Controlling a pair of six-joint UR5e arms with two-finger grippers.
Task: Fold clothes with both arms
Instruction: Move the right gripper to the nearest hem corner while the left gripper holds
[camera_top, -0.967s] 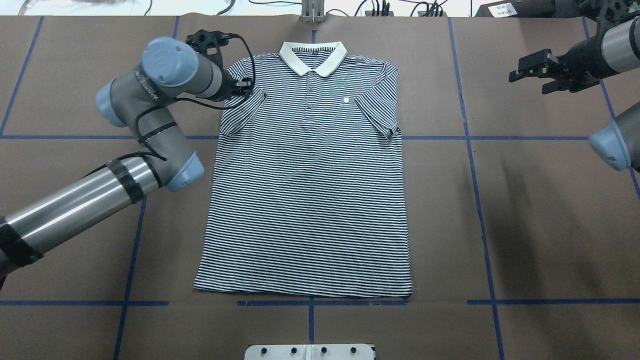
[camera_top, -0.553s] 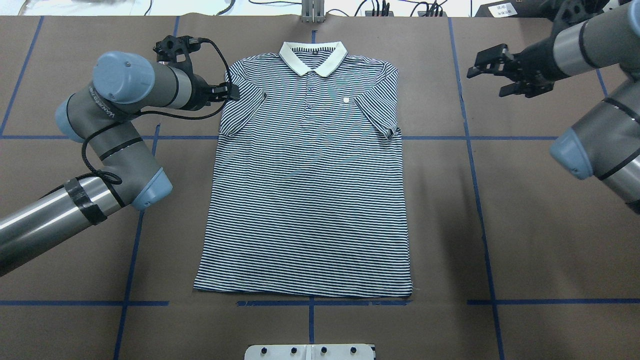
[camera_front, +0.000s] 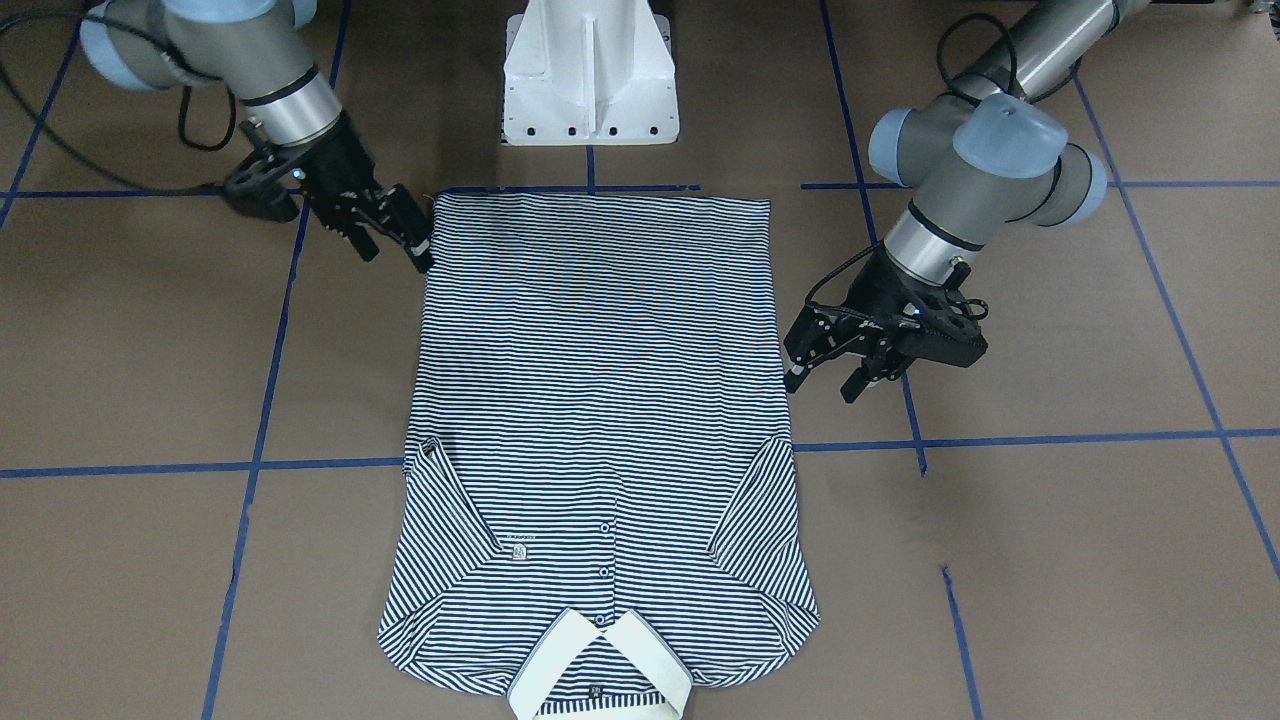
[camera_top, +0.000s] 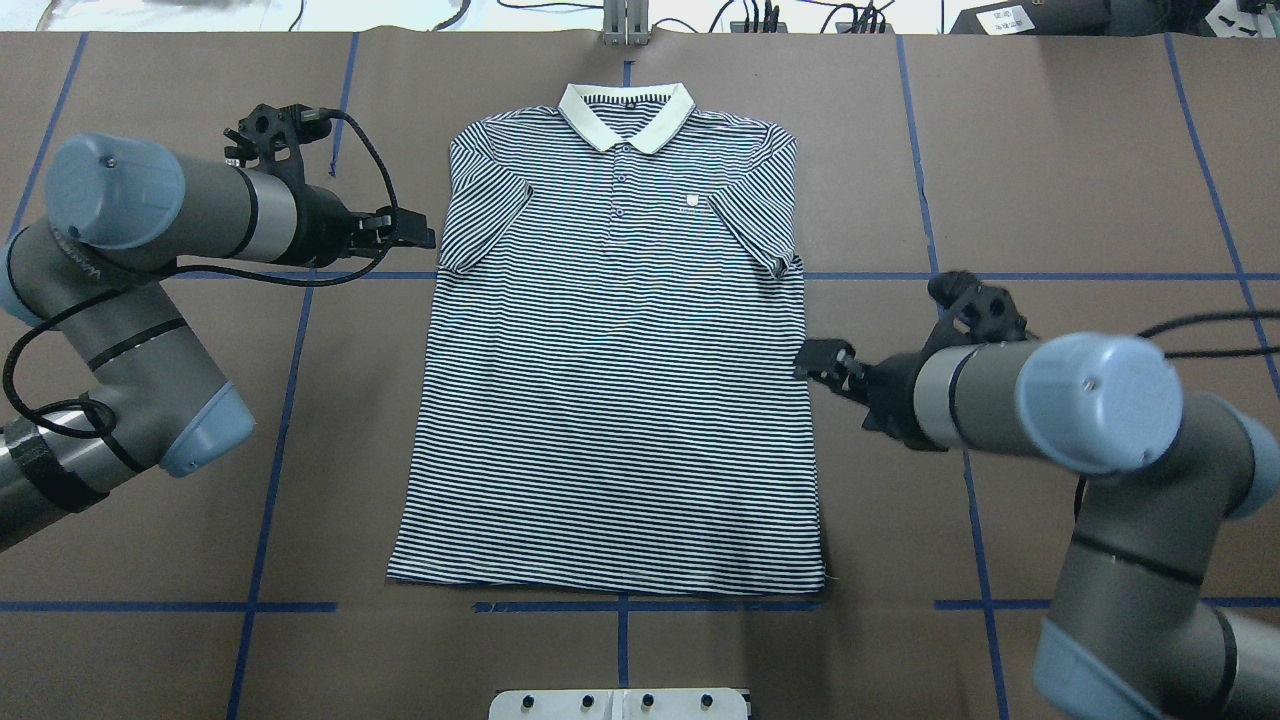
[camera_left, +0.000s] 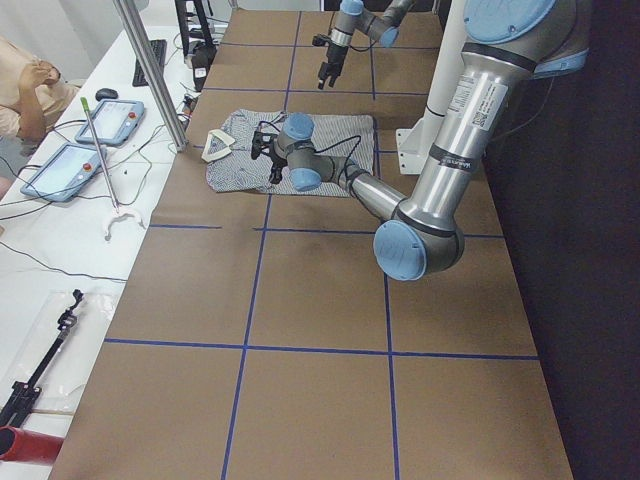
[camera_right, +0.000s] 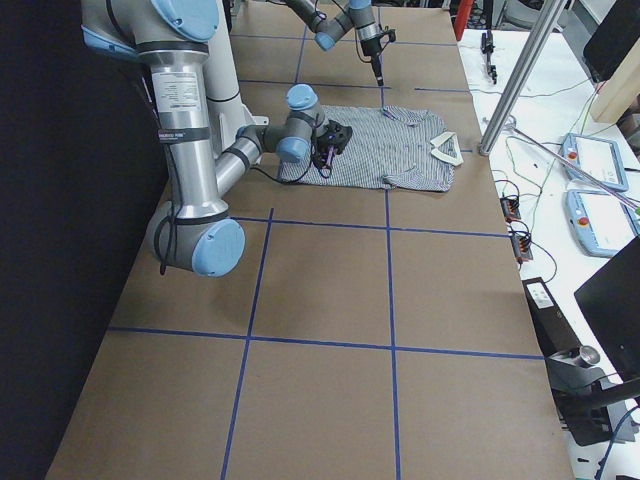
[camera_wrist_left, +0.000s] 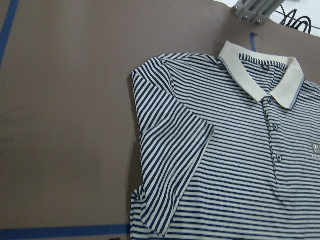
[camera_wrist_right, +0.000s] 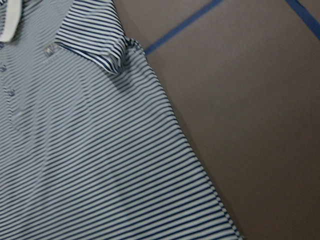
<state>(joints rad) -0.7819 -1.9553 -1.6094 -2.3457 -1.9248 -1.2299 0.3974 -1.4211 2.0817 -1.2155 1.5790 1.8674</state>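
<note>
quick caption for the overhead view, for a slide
Striped polo shirt laid flat, left gripper by its sleeve, right gripper at its side edge.

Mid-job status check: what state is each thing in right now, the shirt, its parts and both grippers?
shirt: spread flat, front up, body not yet folded.
sleeves: folded inward onto the body.
collar: turned down, lying flat.
placket: closed.
left gripper: open, empty, beside the shirt's side edge.
right gripper: open, empty, at the opposite side edge; contact with the cloth unclear.
</note>
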